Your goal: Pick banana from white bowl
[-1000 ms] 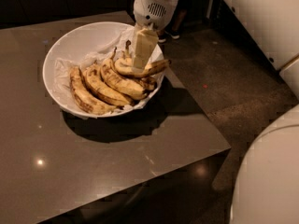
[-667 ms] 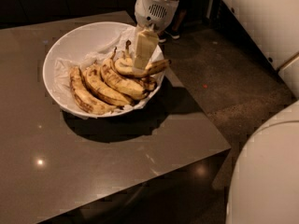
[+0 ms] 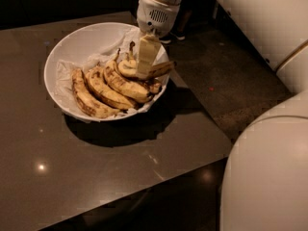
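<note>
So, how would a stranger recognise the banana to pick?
Find the white bowl on the dark table. At its right rim, under the robot's hand, lies the banana. It is as ripe and brown-spotted as the big bananas left of it.

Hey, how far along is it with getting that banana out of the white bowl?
Approach has brought the hand low at the right side of the white bowl, over the banana. As for grasping, I can't tell if it's secured. Left: the lift, and the grasp if it isn't made yet; the banana lies in the bowl beside the other bananas.
</note>
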`<state>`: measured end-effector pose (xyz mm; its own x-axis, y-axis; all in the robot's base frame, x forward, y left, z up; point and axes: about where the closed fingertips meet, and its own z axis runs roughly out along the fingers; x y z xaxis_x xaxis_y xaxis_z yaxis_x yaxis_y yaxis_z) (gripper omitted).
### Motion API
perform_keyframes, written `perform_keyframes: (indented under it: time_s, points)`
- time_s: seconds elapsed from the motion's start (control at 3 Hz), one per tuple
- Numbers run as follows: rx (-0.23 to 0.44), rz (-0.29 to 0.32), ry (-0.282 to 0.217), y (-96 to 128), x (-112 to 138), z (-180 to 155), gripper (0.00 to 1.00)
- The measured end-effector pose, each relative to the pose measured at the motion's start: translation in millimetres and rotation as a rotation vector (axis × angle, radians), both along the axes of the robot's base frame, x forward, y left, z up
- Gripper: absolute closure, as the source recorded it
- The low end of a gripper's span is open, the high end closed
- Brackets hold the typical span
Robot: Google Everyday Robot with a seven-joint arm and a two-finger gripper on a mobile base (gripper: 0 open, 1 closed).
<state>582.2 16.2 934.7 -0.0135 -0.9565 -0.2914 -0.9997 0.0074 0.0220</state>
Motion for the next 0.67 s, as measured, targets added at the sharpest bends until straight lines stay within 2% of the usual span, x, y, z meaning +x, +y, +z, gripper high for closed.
perform_keyframes:
  time_s: [0.67]
  points:
    - [-0.02, -0.011, 0.038, -3.9, 2.3, -16.5, 0.42]
